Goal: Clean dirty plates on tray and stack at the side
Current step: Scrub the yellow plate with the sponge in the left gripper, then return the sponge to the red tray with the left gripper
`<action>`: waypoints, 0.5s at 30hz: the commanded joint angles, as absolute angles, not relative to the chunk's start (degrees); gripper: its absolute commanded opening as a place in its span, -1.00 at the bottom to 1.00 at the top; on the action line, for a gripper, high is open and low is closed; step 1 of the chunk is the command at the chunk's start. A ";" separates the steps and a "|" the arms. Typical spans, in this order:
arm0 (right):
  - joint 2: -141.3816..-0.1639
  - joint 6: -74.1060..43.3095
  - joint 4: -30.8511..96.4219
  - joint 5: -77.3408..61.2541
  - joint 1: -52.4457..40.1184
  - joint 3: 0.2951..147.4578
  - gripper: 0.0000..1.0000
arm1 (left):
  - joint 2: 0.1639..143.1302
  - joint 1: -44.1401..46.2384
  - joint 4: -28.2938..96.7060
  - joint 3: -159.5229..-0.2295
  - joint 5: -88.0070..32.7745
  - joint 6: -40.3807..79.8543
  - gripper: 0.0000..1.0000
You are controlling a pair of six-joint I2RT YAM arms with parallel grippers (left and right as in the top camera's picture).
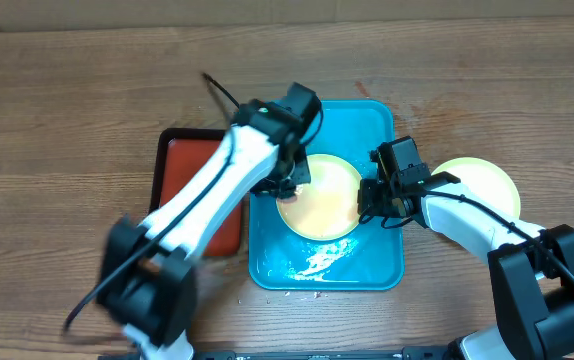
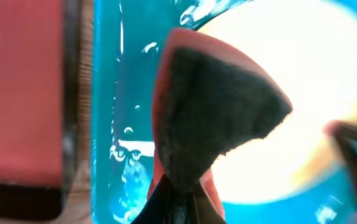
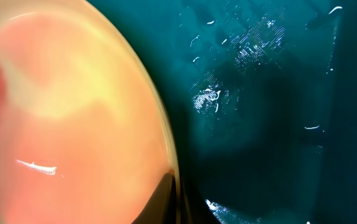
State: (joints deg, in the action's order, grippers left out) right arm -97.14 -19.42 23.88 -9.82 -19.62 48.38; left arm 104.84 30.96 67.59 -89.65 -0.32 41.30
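Note:
A pale yellow plate (image 1: 327,205) lies in the turquoise tray (image 1: 367,125), which is wet. My left gripper (image 1: 287,185) is over the plate's left edge, shut on a red sponge with a dark scouring face (image 2: 216,112); its jaws (image 2: 181,208) pinch the sponge's lower end well above the plate (image 2: 315,93). My right gripper (image 1: 370,200) is at the plate's right edge and is shut on the rim (image 3: 175,193), with the plate's inside (image 3: 73,124) to the left of the jaws. A second pale yellow-green plate (image 1: 482,185) rests on the bare wood to the right of the tray.
A smaller red tray with a black rim (image 1: 202,190) sits against the turquoise tray's left side, partly under my left arm. Water and foam (image 1: 317,262) pool at the tray's near end. Brown wood tabletop (image 1: 67,120) surrounds everything.

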 commanded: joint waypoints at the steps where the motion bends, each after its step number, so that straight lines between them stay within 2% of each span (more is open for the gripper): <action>1: -99.35 -18.00 25.39 -6.13 -19.49 47.20 -0.92 | 97.71 30.13 69.19 -90.06 0.99 38.02 -0.92; 9: -99.35 -17.98 25.63 -6.11 -19.49 47.20 -0.92 | 94.76 21.58 77.25 -88.03 14.44 37.91 -0.91; 15: -99.35 -18.00 25.61 -6.13 -19.49 47.20 -0.92 | 95.48 12.60 63.94 -73.21 12.34 35.35 -0.90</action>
State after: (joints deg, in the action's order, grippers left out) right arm -97.14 -19.40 24.10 -9.82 -19.59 48.47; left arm 94.39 15.51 67.55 -79.35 11.62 38.35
